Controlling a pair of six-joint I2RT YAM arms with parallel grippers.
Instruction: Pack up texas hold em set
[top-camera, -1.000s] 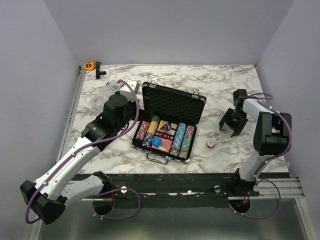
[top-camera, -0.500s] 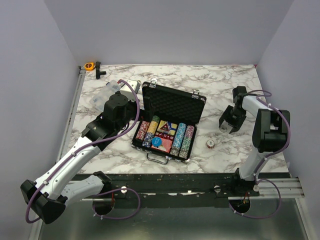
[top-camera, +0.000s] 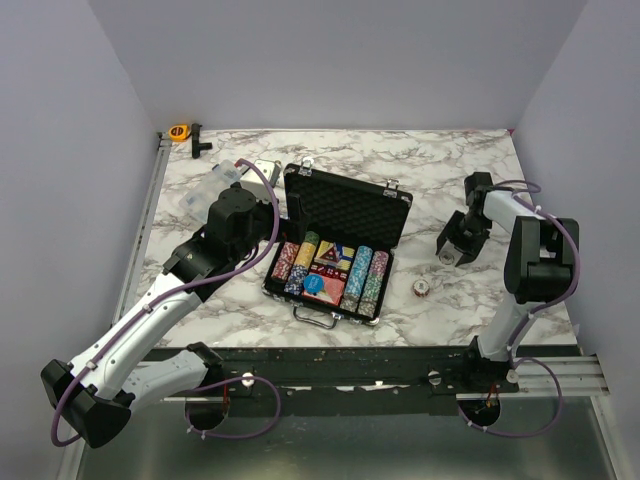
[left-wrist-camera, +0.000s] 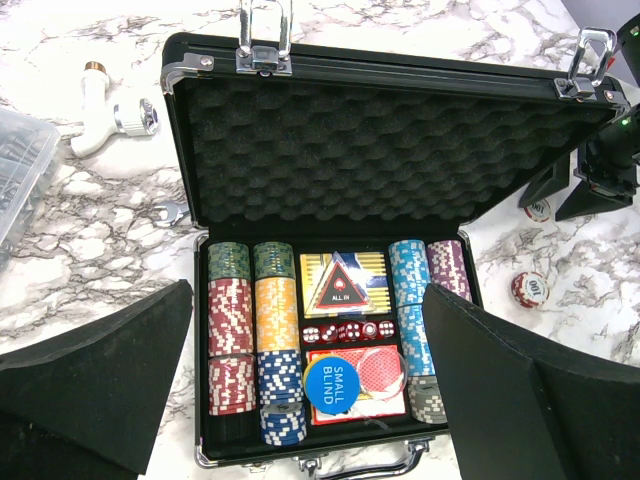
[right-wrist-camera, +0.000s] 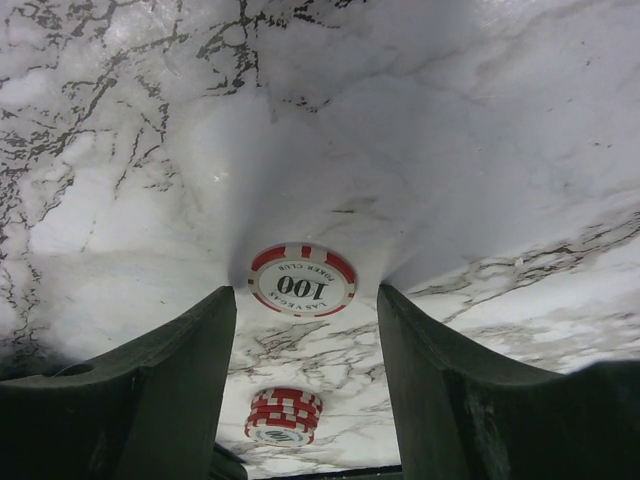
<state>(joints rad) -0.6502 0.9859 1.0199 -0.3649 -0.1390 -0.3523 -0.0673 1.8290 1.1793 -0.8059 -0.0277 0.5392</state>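
The right gripper (right-wrist-camera: 305, 297) sits low over the marble table (right-wrist-camera: 480, 120) with its fingers (right-wrist-camera: 140, 395) spread and nothing pinched. A single red-and-white "100" chip (right-wrist-camera: 302, 279) lies flat on the table just ahead of the gap between the fingertips, and neither finger seems to touch it. Lower in that gap, on the wrist side of the single chip, stands a short stack of red-and-white chips (right-wrist-camera: 284, 415). From above, this stack (top-camera: 422, 288) is just off the right gripper (top-camera: 452, 250) towards the briefcase (top-camera: 345, 205), which stands well apart from it on that same side. The left gripper (left-wrist-camera: 308, 290) is also spread wide and holds nothing. It hangs above the open briefcase (left-wrist-camera: 380, 150), looking down into it, and the case fills the space ahead of and between its fingers (left-wrist-camera: 90, 390). The foam-lined lid stands up on the far side from this gripper and the handle is nearest to it. Inside, rows of poker chips (left-wrist-camera: 232, 320) lie beside each finger. Between the rows are a yellow "ALL IN" piece (left-wrist-camera: 340, 285), red dice (left-wrist-camera: 340, 331), and a blue "SMALL BLIND" disc (left-wrist-camera: 337, 382) lying on the red card deck (left-wrist-camera: 380, 372). Beyond the left finger are a clear plastic box (left-wrist-camera: 20, 170) and a white pipe fitting (left-wrist-camera: 110, 115).
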